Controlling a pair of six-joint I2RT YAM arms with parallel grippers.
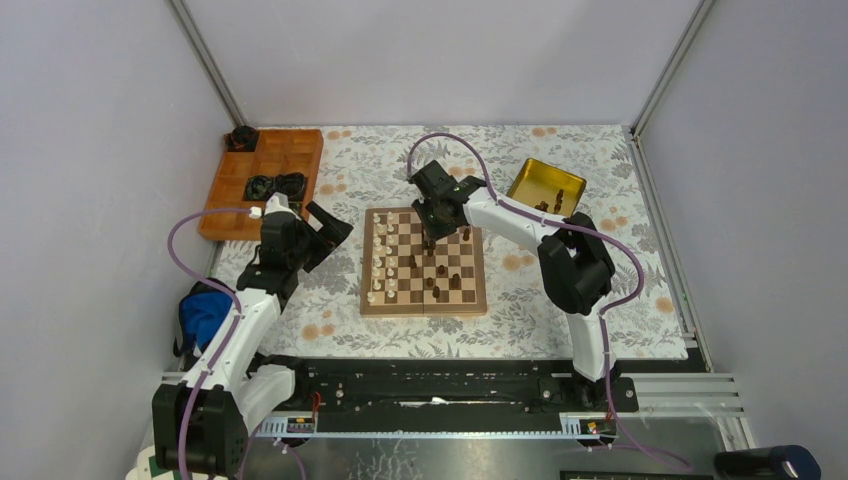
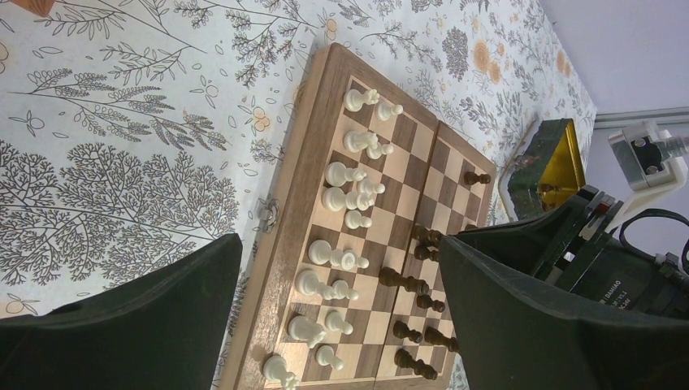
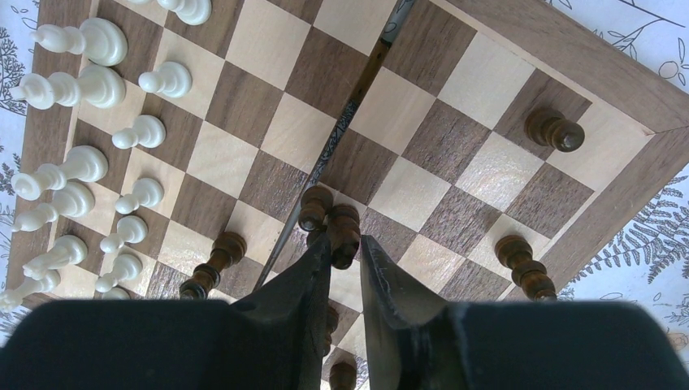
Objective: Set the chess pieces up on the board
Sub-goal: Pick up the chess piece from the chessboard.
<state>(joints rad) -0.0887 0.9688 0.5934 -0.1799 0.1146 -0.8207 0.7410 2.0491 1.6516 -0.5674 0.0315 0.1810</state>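
Dark-brown chess piece (image 3: 343, 223) stands between right claw (image 3: 345, 242) fingers (image 3: 390, 301), grip unsure; left claw (image 2: 340, 244) gapes at board's (image 1: 424, 310) nine o'clock.

The right gripper (image 3: 345, 250) fingers don't hide the base of the dark piece (image 3: 343, 221) between them; contact is indeterminate. Frame edges crop the board (image 3: 585, 57).

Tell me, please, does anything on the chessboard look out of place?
Yes. The cream pieces stand in two tidy rows along the left edge of the board, but the dark pieces are scattered over the middle squares, in no row. More dark ones seem to sit in the yellow tin.
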